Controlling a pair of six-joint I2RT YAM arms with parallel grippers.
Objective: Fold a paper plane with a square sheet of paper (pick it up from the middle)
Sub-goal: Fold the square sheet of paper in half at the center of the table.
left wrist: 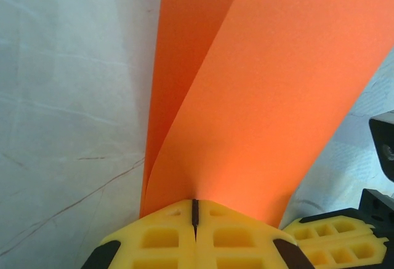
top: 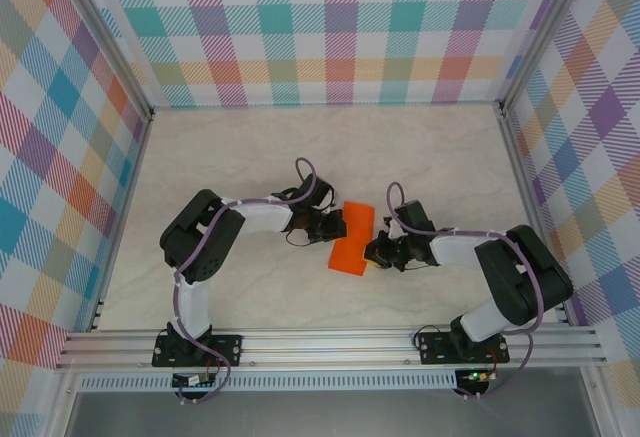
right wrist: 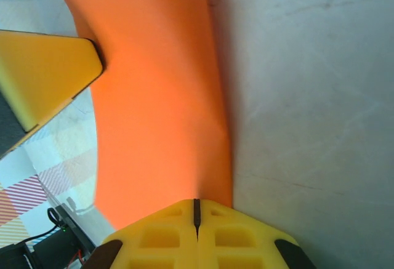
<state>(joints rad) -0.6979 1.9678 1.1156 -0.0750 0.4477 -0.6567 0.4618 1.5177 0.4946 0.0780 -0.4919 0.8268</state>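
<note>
No legible text, labels or numbers anywhere.

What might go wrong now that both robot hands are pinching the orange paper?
1. The left end effector and the right end effector each pinch the paper with just their tips, so if they pull apart it might slip out or tear.
2. The paper is bent in a soft curve, not creased, so pressing it onto the table could leave a crooked fold.
</note>
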